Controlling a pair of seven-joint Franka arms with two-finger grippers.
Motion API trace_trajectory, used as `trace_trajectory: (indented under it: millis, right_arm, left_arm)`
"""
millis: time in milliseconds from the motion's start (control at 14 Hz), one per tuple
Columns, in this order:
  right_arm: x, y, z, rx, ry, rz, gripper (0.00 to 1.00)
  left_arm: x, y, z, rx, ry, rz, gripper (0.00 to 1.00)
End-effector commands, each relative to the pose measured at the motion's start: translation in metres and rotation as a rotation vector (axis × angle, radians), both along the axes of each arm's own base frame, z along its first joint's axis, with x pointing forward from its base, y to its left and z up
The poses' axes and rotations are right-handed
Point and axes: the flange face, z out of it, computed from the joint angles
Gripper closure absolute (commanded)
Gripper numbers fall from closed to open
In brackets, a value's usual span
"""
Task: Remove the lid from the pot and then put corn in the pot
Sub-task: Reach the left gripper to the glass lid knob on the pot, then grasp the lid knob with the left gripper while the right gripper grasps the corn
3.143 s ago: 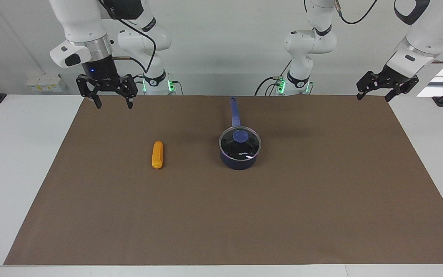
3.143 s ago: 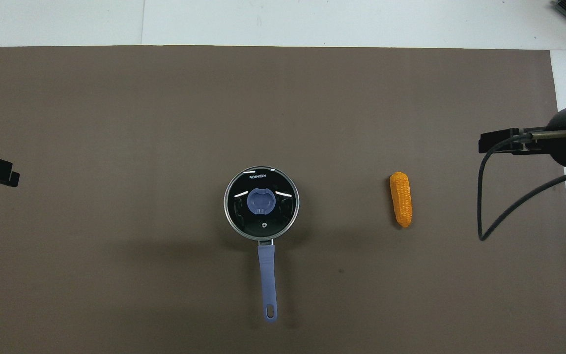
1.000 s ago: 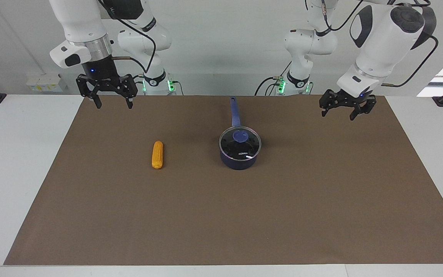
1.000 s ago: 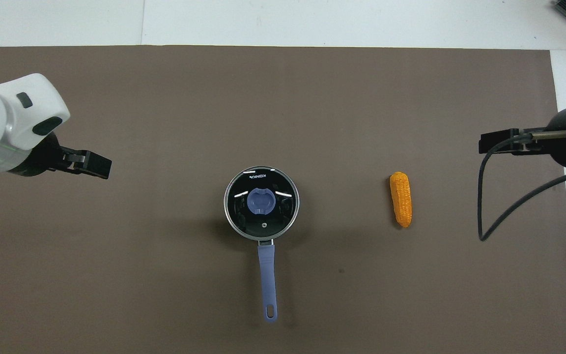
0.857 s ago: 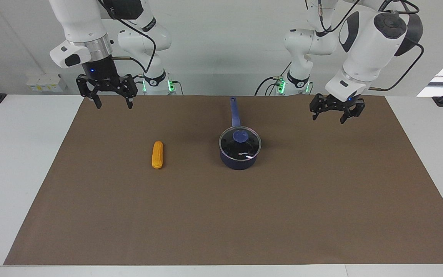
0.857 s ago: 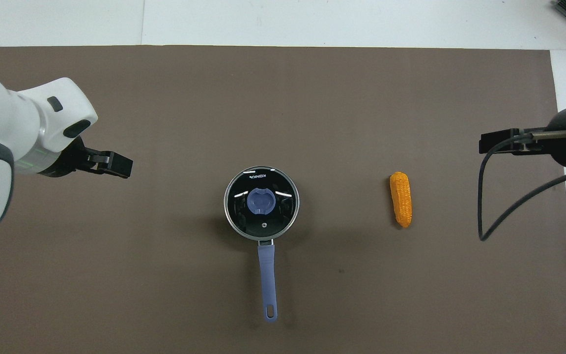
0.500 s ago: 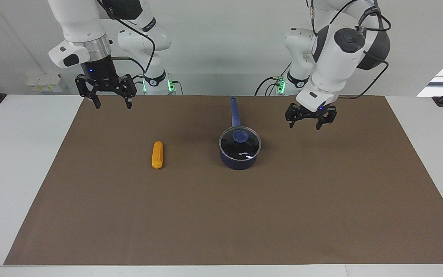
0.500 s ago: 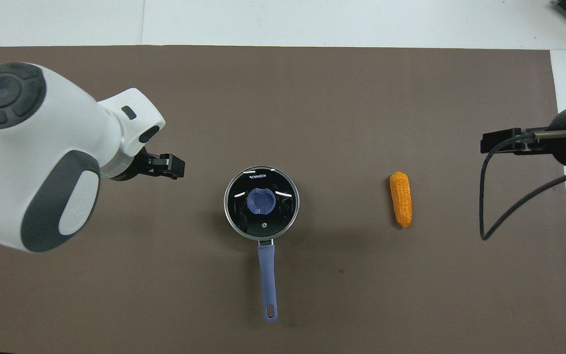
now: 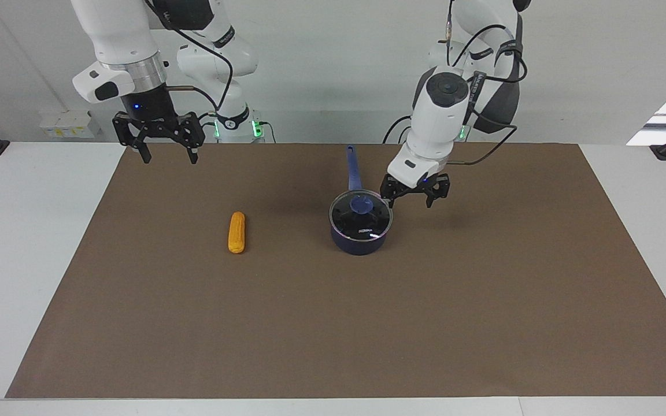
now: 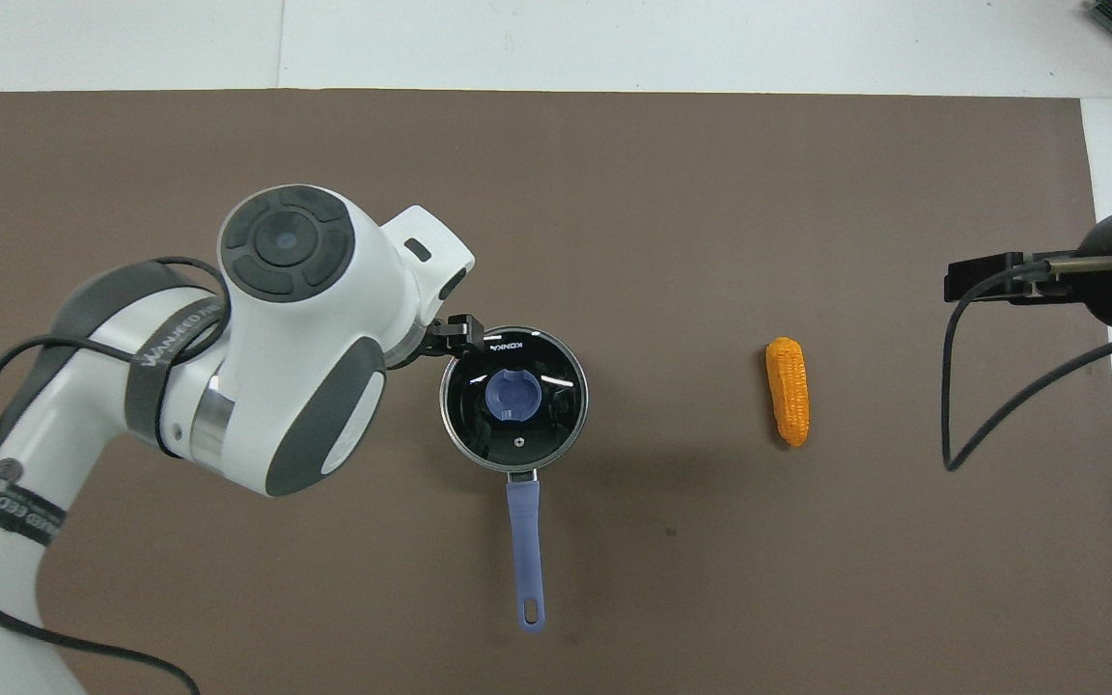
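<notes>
Left gripper: our left gripper (image 9: 409, 196) hangs in the air just beside the pot, at the side toward the left arm's end of the table. Its two fingers are spread apart and hold nothing.
Why there: we think it is lining up to grab the knob, since the lid must come off first.
Lid: the round clear glass lid with a metal rim and a blue knob (image 9: 361, 211) sits flat on the pot, so the pot is closed (nothing can go in yet).
Pot: the small dark blue saucepan (image 9: 359, 237) stands near the middle of the brown mat (image 9: 333, 323), its long blue handle pointing toward us robots.
Corn: the small orange-yellow bumpy corn cob (image 9: 236, 231) lies on the mat, well apart from the pot, toward the right arm's end.
Right gripper: our right gripper (image 9: 165, 151) waits up high with its fingers wide apart and empty. We guess it is kept for the corn.
</notes>
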Motion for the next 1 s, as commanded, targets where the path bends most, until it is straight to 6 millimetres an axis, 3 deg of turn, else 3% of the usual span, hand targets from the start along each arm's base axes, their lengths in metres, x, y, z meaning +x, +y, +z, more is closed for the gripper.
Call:
trace_trajectory:
  millis: [0,143,286,643,929]
  right_arm:
    - [0.006,-0.003,-0.016,0.020,0.006,-0.003,0.00]
    - [0.009,-0.002,-0.038,0.021,-0.001,-0.006,0.00]
    - [0.017,-0.001,-0.068,0.019,0.024,0.000,0.00]
    - [0.032,0.007,-0.149,0.013,0.070,0.013,0.00]
    - [0.041,0.009,-0.186,0.011,0.087,0.017,0.00]
  left_arm:
    - [-0.013,-0.032,-0.007,0.002,-0.031,0.042,0.00]
    - [-0.028,-0.063,-0.020,0.003,-0.031,0.073,0.00]
    - [-0.035,-0.075,-0.031,-0.001,-0.036,0.071,0.00]
    - [-0.048,-0.080,-0.059,0.003,-0.031,0.056,0.00]
    - [-0.050,-0.078,-0.063,-0.003,-0.035,0.056,0.00]
